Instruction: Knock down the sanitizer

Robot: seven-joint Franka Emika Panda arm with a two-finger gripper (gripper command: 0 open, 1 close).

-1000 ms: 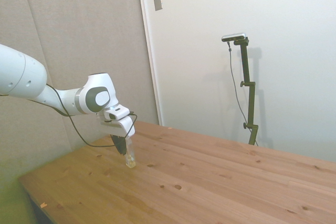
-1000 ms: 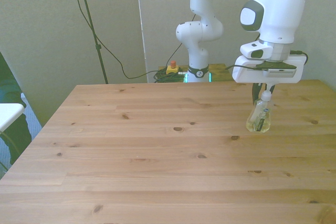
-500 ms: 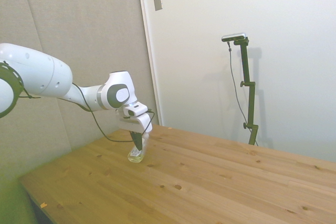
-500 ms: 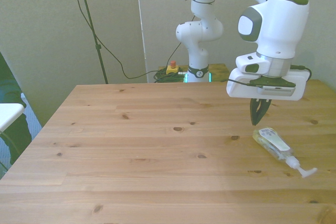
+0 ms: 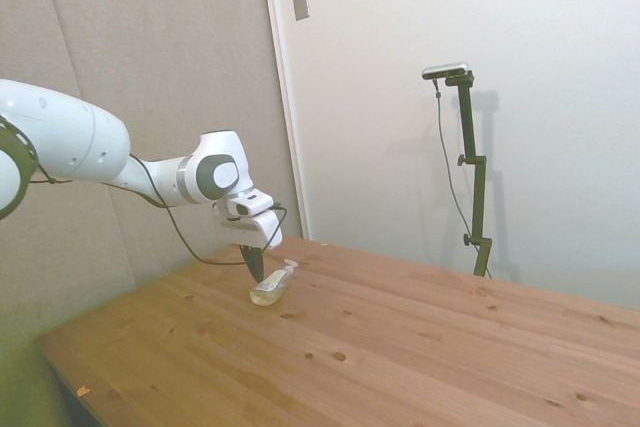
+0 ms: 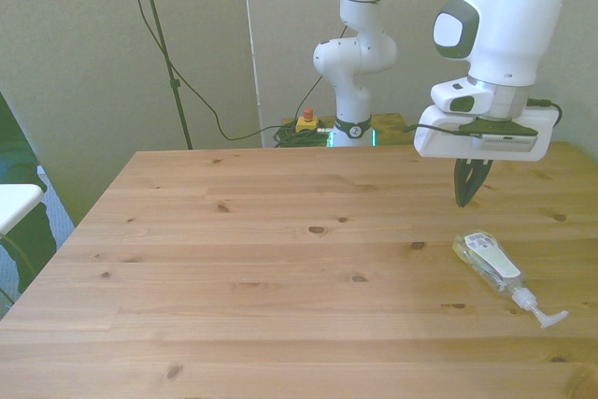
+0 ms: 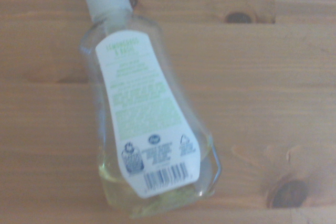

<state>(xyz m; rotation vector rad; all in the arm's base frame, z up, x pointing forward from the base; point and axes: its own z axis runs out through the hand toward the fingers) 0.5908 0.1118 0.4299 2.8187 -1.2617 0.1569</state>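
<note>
Sanitizer, a small clear plastic bottle (image 6: 491, 259) with a little pale yellowish liquid and a white pump top, lies flat on its side on the wooden table (image 6: 262, 268) of light knotty planks. In the front view it sits in the lower right of the frame, its wide base toward the middle of the picture and its pump spout pointing down and to the right, near the table's right edge. Its white printed label faces up. In the side view the same bottle (image 5: 273, 285) lies at the left centre of the frame, on the tabletop (image 5: 400, 347), with its pump end raised toward the upper right. The wrist view shows the bottle (image 7: 147, 119) from close above and somewhat blurred: a white label with green print and a barcode covers most of the body, the white collar of the pump is at one end, and the yellowish liquid has pooled at the base end. The white arm's dark two-finger gripper (image 6: 464, 195) hangs above the table in the upper right of the front view, just above the bottle's base and clear of it, touching nothing. Its fingers point straight down and are drawn together to a narrow tip, holding nothing. In the side view the gripper (image 5: 256, 269) hangs just above the left end of the bottle.
</note>
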